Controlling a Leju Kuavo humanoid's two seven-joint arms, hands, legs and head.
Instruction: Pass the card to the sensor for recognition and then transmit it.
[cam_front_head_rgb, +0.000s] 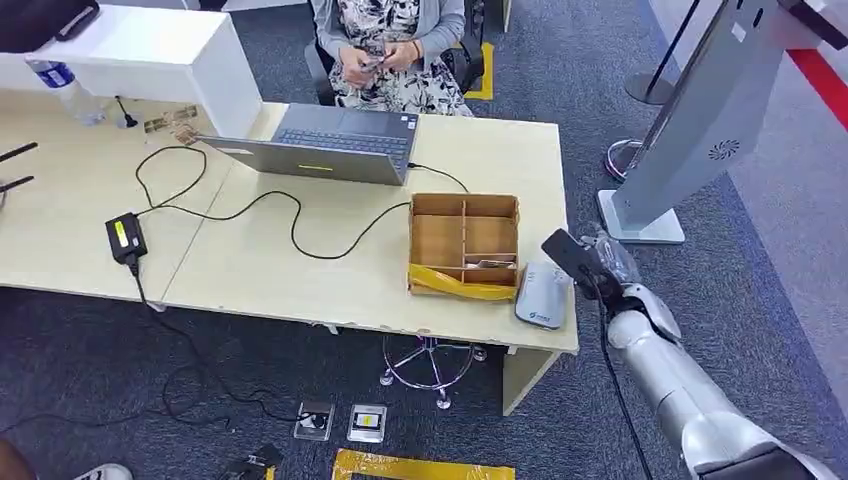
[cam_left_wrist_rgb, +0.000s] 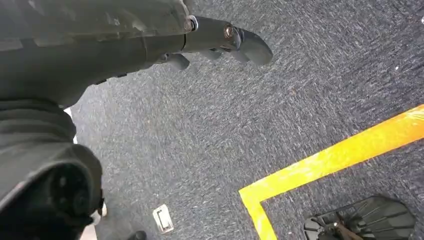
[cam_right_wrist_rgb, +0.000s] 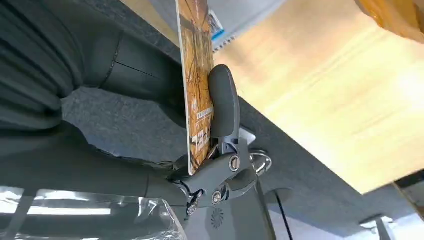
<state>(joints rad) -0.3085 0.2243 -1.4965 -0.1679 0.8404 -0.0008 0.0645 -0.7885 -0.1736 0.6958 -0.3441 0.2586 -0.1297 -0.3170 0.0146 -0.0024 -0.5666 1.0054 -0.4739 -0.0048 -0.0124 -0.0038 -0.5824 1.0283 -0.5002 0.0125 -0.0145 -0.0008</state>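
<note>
My right hand (cam_front_head_rgb: 608, 277) hangs just off the table's right end and pinches a card (cam_front_head_rgb: 567, 252) that juts toward the table. Up close, the card (cam_right_wrist_rgb: 197, 85) is orange-brown with print, held on edge between the thick thumb (cam_right_wrist_rgb: 135, 70) and a dark finger (cam_right_wrist_rgb: 223, 102). The sensor (cam_front_head_rgb: 542, 296), a flat white-grey reader, lies on the table corner a short way left of the card, apart from it. My left hand (cam_left_wrist_rgb: 150, 35) hangs over the carpet, fingers (cam_left_wrist_rgb: 245, 42) stretched out and holding nothing.
A divided cardboard box (cam_front_head_rgb: 465, 243) with yellow tape stands beside the sensor. Further along the table are an open laptop (cam_front_head_rgb: 330, 145), a black cable and power brick (cam_front_head_rgb: 125, 237). A person (cam_front_head_rgb: 390, 50) sits behind the table. A grey kiosk stand (cam_front_head_rgb: 690, 130) rises at the right.
</note>
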